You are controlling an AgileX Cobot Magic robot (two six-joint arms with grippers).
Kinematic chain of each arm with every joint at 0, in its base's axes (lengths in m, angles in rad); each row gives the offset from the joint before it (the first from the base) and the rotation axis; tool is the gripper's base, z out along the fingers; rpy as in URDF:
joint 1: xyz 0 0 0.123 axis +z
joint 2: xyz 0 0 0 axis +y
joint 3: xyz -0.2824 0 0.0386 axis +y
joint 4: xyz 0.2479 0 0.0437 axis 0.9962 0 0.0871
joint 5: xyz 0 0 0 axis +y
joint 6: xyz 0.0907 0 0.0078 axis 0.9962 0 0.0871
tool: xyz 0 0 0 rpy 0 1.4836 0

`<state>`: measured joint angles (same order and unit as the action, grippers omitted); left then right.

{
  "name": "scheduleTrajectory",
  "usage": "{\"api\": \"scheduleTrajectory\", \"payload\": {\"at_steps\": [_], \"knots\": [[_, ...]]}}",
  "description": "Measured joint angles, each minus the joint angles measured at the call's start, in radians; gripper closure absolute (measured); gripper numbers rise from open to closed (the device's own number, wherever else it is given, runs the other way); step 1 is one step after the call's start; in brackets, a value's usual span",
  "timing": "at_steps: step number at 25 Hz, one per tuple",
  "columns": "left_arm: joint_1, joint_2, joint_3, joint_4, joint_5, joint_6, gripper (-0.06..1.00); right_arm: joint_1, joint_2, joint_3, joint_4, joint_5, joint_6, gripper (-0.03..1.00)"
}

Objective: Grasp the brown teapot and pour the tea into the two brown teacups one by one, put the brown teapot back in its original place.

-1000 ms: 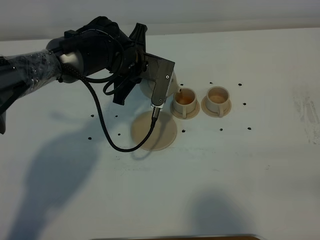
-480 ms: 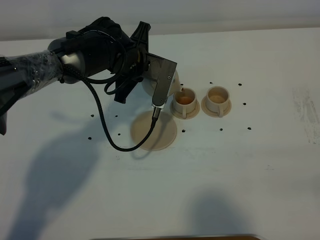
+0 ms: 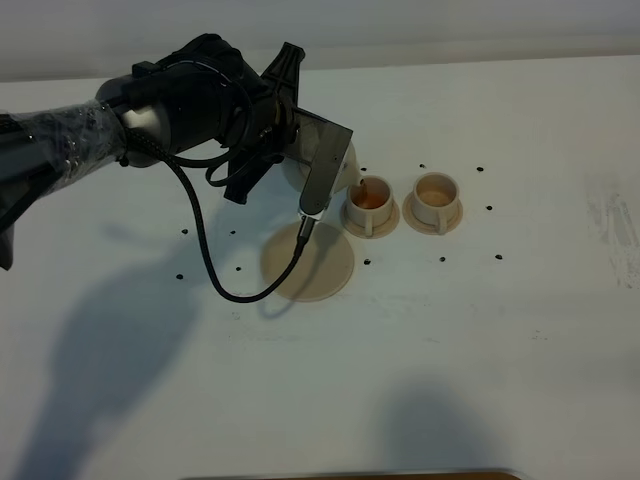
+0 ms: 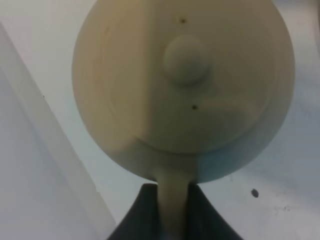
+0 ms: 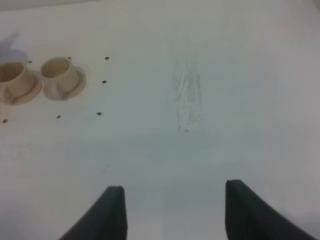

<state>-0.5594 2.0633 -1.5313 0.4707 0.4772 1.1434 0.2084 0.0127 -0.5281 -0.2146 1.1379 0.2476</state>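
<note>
Step in hand: pouring into the first teacup (image 3: 369, 200), the one beside the pot.

- The brown teapot (image 4: 182, 85) is off the bench (image 3: 450, 350), held up between the large saucer (image 3: 325, 275) and the first teacup. It is mostly hidden behind the wrist hardware in the high view.
- Left gripper (image 4: 172, 196): jaws pinching the pot's loop handle, one on each side of it.
- Right gripper (image 5: 172, 200): jaws spread and holding nothing, over bare bench well away from the cups.
- Pot's long axis, handle to spout, runs roughly across the bench. The handle is toward the arm and the spout toward the first teacup, tipped downward. The lid knob (image 4: 186, 59) faces the wrist camera.
- A thin amber thread seems to drop at the cup's rim, and the liquid inside looks orange.
- Second teacup (image 3: 437, 192): paler inside. You cannot tell whether it has been filled.

Next, judged: level the spout before you move sideways. Then go to the second teacup if it is empty, otherwise set the pot down on the large saucer.
</note>
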Motion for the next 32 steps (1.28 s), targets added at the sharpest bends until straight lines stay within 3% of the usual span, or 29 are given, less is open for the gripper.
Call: {"api": "scheduleTrajectory", "payload": {"at_steps": [32], "knots": [[0.000, 0.000, 0.000, 0.016, -0.042, 0.123, 0.78, 0.000, 0.000, 0.000, 0.000, 0.000, 0.000, 0.54]]}}
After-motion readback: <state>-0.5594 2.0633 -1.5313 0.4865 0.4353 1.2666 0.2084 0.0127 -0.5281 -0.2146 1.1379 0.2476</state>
